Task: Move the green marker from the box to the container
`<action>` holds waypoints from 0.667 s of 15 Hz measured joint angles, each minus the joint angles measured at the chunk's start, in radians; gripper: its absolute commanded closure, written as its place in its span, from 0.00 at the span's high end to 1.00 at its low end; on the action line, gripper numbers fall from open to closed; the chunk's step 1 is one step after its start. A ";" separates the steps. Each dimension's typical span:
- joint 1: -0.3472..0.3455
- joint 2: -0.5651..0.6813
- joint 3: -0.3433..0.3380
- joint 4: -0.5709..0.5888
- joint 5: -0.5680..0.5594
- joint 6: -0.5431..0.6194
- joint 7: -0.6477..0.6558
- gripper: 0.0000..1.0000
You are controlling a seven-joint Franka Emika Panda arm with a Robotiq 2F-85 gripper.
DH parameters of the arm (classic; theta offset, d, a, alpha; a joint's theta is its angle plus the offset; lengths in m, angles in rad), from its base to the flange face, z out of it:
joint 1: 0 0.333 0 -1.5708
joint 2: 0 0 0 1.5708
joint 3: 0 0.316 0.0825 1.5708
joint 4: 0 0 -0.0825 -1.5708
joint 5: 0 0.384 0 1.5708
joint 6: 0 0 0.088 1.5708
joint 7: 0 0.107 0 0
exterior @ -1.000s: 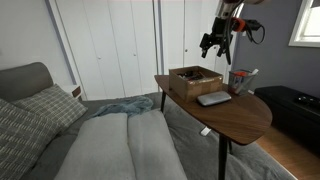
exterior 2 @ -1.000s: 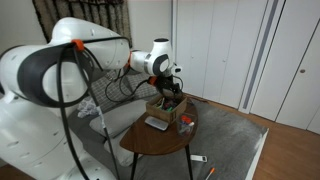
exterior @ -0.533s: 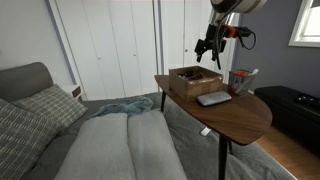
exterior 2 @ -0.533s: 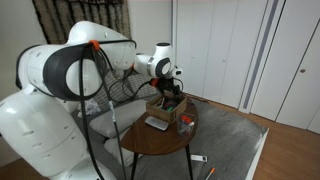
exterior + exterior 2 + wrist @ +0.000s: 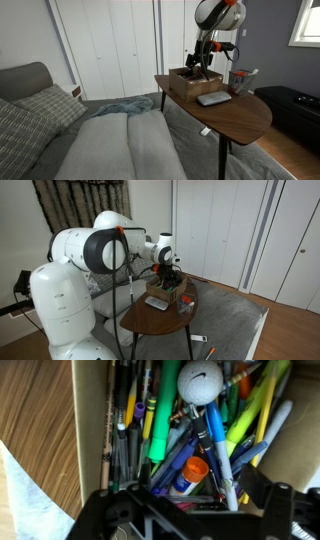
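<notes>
- And down it comes! 1 second ago the gripper (image 5: 204, 66) hung well above the box (image 5: 190, 84); now it sits right at the box's open top, as an exterior view (image 5: 168, 276) also shows.
- The wrist view looks straight into the box: a dense jumble of pens and markers, with a white ball (image 5: 200, 382) riding on top.
- The green marker (image 5: 158, 425) is inside the box, lying lengthwise just beside the white ball and on top of other pens.
- The gripper is spread wide with nothing between its jaws, poised over the pile and a little off to one side of the marker.
- What that means: the approach looks done, but the jaws have only just begun to close. I'd judge the next move is a small shift over the marker, then a pinch.
- The container (image 5: 240, 80) stands on the table (image 5: 240, 118) just beside the box.
- 1 risk: neighbouring pens crowd the marker and could get caught up with it.
</notes>
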 measured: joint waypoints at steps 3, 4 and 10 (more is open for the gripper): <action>0.009 0.054 0.022 0.046 -0.001 0.000 -0.004 0.67; 0.014 0.066 0.029 0.060 -0.003 0.000 -0.004 0.63; 0.032 0.123 0.042 0.118 -0.041 0.004 -0.004 0.42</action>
